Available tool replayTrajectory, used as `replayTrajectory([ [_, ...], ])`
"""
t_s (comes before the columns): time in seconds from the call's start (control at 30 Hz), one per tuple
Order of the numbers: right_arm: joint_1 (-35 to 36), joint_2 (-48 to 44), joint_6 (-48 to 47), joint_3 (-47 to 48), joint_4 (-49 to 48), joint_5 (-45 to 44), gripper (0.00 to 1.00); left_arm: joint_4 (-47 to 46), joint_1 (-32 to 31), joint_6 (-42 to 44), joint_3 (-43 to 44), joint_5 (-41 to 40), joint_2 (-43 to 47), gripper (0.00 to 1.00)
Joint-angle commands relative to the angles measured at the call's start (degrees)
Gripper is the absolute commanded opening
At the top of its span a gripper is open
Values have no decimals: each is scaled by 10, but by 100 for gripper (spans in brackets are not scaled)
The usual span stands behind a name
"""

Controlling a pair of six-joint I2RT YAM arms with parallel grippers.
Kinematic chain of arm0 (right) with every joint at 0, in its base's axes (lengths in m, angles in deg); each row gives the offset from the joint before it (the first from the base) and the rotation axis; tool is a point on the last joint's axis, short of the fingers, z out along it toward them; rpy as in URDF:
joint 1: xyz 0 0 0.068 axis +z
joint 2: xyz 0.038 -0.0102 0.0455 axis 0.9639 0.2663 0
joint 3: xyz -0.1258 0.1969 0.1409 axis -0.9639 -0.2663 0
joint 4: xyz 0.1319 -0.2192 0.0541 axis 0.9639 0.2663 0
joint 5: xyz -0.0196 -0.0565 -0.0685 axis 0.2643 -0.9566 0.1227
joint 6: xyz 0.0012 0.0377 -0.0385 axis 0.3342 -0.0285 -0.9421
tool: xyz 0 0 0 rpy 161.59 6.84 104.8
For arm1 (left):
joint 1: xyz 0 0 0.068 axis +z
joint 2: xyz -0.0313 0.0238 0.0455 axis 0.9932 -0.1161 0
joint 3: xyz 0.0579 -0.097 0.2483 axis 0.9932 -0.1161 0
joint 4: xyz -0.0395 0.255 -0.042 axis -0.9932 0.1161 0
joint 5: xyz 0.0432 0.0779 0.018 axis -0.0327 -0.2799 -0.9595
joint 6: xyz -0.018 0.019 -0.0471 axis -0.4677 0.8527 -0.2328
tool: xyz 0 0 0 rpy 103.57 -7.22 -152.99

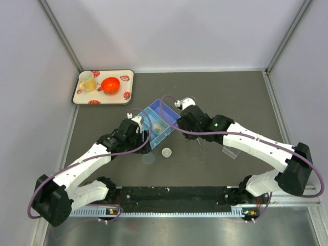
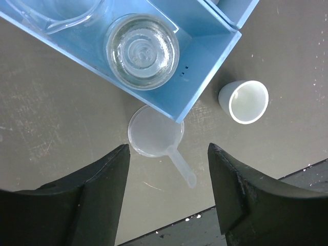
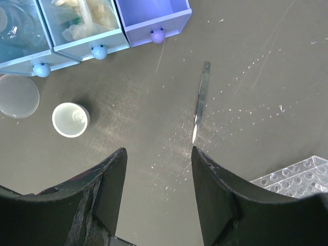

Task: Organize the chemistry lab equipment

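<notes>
A blue drawer box point(image 1: 159, 123) sits mid-table with its drawers pulled out. One drawer point(image 2: 205, 61) holds a round clear glass dish point(image 2: 143, 51). A clear funnel point(image 2: 156, 132) lies on the table, just in front of that drawer's corner, with its stem between the fingers of my open left gripper point(image 2: 168, 149), which hovers above it. A small white cup point(image 2: 244, 101) stands beside the drawer. My right gripper point(image 3: 158, 151) is open above bare table. A thin metal rod point(image 3: 201, 102) lies just beyond its right fingertip, and a clear tube rack point(image 3: 297, 177) is at the right.
A tray point(image 1: 128, 77) at the back left carries a yellow mug point(image 1: 87, 82) and an orange-red bowl point(image 1: 110, 84). The middle drawer point(image 3: 84, 23) holds crumpled pale material, and a purple drawer point(image 3: 154, 15) is next to it. White walls enclose the table.
</notes>
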Motion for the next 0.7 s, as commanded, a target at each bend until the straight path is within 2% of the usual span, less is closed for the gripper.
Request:
replayTrajectory([
  [0.0, 7, -27, 7, -9, -25, -2, 54, -47, -5, -9, -3, -12, -12, 65],
  [0.03, 8, -28, 9, -13, -26, -1, 54, -49, -6, -9, -3, -13, -13, 60],
  [0.13, 8, -33, 11, -19, -26, -2, 54, -57, -7, -13, -6, -11, -19, 52],
  [0.17, 8, -34, 12, -19, -26, -2, 54, -56, -8, -14, -6, -10, -22, 45],
  [0.27, 8, -34, 12, -22, -27, -2, 54, -55, -9, -14, -5, -8, -21, 37],
  [0.5, 8, -30, 12, -23, -29, 4, 53, -23, -13, -9, 6, -4, -11, 35],
  [0.67, 8, -30, 15, -23, -30, 6, 53, 12, -22, -3, 13, -10, 0, 45],
])
